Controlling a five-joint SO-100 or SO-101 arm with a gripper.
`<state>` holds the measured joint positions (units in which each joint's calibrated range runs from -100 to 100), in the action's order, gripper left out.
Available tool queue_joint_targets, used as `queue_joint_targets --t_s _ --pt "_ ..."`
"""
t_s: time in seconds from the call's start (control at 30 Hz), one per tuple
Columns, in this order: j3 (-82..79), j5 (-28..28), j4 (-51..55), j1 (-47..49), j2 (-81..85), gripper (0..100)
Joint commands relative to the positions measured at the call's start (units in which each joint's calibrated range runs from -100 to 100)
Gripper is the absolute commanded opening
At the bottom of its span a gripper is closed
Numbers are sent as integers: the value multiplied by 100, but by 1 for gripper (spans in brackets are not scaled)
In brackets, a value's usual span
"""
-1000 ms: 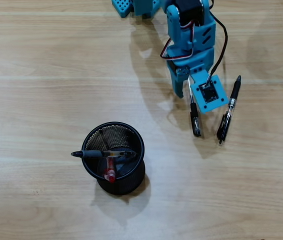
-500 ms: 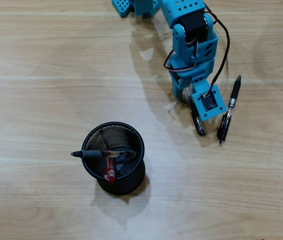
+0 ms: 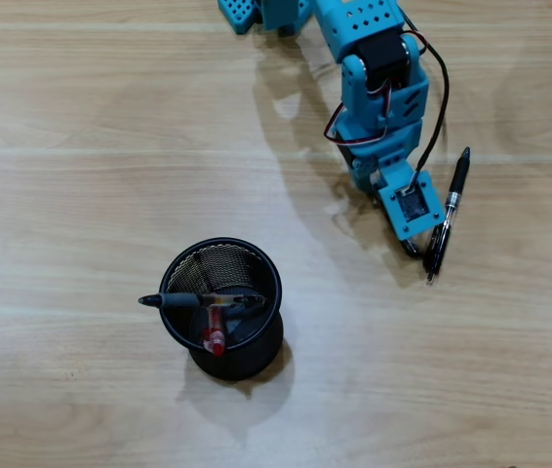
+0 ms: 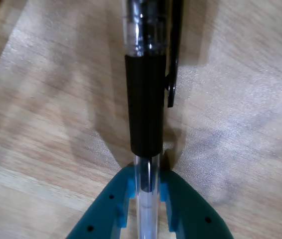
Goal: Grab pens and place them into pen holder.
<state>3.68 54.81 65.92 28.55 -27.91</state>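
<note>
A black pen with a clear barrel lies on the wooden table at the right, running from upper right to lower left. My blue gripper is down just left of it, on a second pen mostly hidden beneath the gripper. In the wrist view the gripper has a jaw on each side of the second pen's clear barrel, both touching it, so it is shut on the pen. The black mesh pen holder stands at lower centre. A black pen rests across its rim, and a red pen lies inside.
The blue arm reaches in from the top edge, with red and black wires looping beside it. Bare wooden table lies between the gripper and the holder.
</note>
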Motion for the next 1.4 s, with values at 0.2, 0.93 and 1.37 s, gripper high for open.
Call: queue_joint_targets --t_s 0.2,0.93,1.37 --pt "555 -7 59 -399 762 2" --pt "573 -561 -285 -1670 3929 2" --pt "-436 -520 -5666 -2406 3542 3"
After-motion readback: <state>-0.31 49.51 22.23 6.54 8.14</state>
